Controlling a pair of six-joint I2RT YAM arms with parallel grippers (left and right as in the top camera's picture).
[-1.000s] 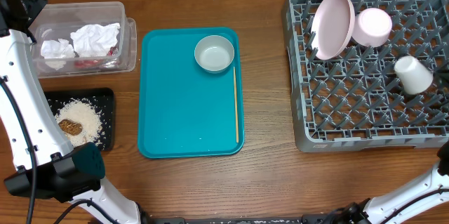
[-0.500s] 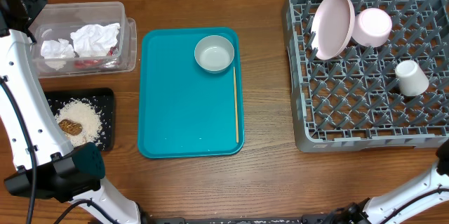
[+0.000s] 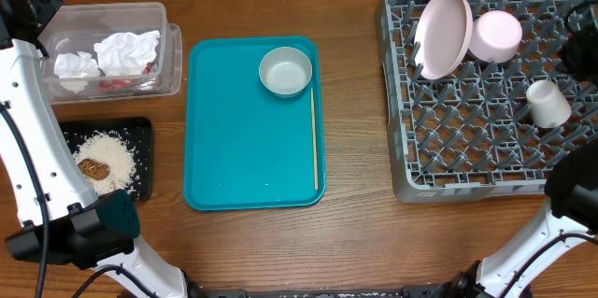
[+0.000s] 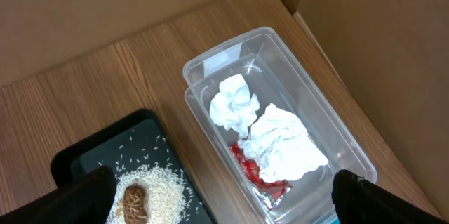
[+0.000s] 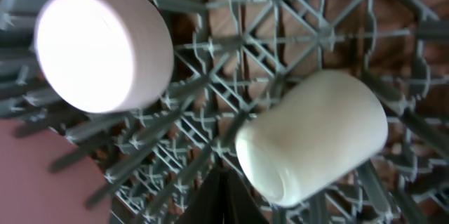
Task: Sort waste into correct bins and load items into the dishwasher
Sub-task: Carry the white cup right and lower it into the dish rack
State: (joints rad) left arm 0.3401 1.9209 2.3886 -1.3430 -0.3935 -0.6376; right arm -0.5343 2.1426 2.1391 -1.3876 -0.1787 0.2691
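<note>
The grey dish rack holds a large pink-white plate on edge, a smaller pale bowl and a white cup on its side. My right gripper is shut and empty just beside the cup, with the pale bowl further off; it also shows overhead. The grey-white bowl sits on the teal tray. The clear tub holds white napkins and a red wrapper. The black tray holds rice crumbs and a brown piece. My left gripper is open above both.
A thin wooden stick lies along the teal tray's right side. Cardboard walls stand behind the clear tub and the black tray. Bare wooden table lies between the teal tray and the rack.
The cup has shifted slightly and settled in the rack. My right gripper has come into the overhead view at the rack's far right. The left arm has not moved.
</note>
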